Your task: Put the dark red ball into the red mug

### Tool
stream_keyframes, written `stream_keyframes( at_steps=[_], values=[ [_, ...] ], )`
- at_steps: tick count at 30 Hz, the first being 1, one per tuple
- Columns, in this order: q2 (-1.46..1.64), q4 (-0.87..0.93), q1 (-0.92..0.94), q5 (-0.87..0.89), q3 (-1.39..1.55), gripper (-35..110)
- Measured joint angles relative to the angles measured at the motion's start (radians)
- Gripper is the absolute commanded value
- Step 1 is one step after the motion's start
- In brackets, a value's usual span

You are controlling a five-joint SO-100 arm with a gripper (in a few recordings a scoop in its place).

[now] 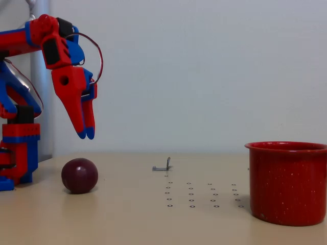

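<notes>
One dark red ball [79, 175] rests on the table [153, 224] well left of the red mug [287, 182], and above the ball hangs the gripper [85, 133] (fingers partly open, holding nothing), presumably poised to descend for the pickup.

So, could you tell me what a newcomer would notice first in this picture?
Probably the red-and-blue arm at the left of the fixed view, its claw pointing down, fingers partly open, above the dark red ball on the table. Next, the big red mug standing upright at the right edge.
</notes>
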Motion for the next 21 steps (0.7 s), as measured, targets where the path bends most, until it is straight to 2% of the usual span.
stream_keyframes(
  at_steps=[3,8,11,13,17,21],
  values=[
    [-0.003,0.021,-0.02,0.064,-0.043,5],
    [0.018,0.072,-0.091,0.313,-0.052,3],
    [0.115,0.048,-0.163,0.598,-0.046,2],
    [0.213,-0.066,-0.224,0.848,0.04,-1],
    [0.393,-0.241,-0.304,1.276,0.334,-2],
    [0.678,-0.357,-0.353,1.563,0.687,-2]
  ],
)
